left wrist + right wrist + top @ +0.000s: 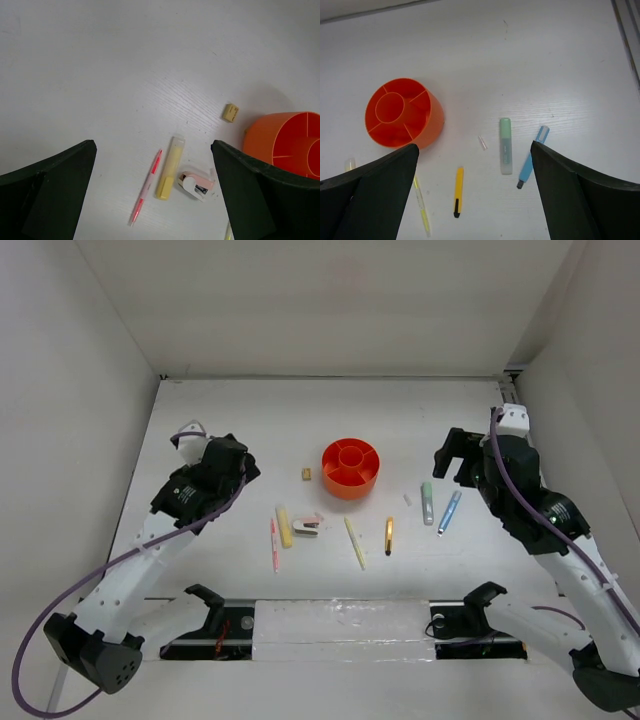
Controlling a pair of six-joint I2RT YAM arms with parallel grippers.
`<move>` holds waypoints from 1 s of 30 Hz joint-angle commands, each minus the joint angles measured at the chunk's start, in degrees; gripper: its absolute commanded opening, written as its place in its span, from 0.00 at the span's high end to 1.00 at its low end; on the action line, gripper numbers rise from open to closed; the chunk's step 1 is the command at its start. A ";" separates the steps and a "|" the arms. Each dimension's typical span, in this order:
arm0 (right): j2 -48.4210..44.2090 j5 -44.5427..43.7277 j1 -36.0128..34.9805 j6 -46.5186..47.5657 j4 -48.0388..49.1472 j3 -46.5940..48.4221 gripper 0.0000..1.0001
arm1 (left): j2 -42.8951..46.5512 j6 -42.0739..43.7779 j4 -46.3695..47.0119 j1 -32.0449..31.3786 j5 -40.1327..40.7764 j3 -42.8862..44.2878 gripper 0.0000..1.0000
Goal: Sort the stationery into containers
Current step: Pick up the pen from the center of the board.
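The round orange organiser [351, 468] [285, 142] [402, 112] stands mid-table. Left of it lie a tan block [306, 474] [230, 112], a pink pen [274, 543] [146, 187], a yellow marker [284, 525] [170, 167] and a pink-white stapler [307, 527] [196, 185]. In front and to its right lie a yellow pencil [355, 542] [421, 205], a gold pen [389, 535] [458, 191], a green marker [427, 503] [505, 145] and a blue pen [449, 511] [532, 155]. My left gripper [243, 468] [153, 146] and right gripper [450, 455] [474, 146] hover open and hold nothing.
A tiny clear cap [407, 499] [482, 143] lies between the organiser and the green marker. White walls enclose the table on the left, back and right. The arm bases and a mounting rail [340, 630] sit along the near edge.
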State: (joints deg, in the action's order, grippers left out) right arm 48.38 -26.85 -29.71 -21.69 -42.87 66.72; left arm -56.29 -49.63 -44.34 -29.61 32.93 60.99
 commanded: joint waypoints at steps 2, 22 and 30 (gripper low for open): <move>-0.66 -0.94 -0.52 -1.16 1.12 1.49 0.00 | -0.05 0.50 -1.28 -0.01 -3.30 -0.16 0.00; 1.89 9.27 -5.70 -0.63 8.59 -6.25 0.00 | -10.06 -8.90 3.20 -6.86 -22.83 -16.78 0.02; 1.89 11.11 -6.84 -0.63 11.06 -8.01 0.00 | -15.77 -12.78 0.13 -12.58 -20.10 -17.93 0.14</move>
State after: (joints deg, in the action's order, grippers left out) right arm 50.68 -17.50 -35.48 -22.28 -36.36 58.74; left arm -71.35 -59.96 -41.71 -41.30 11.03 43.62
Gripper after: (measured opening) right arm 0.999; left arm 0.872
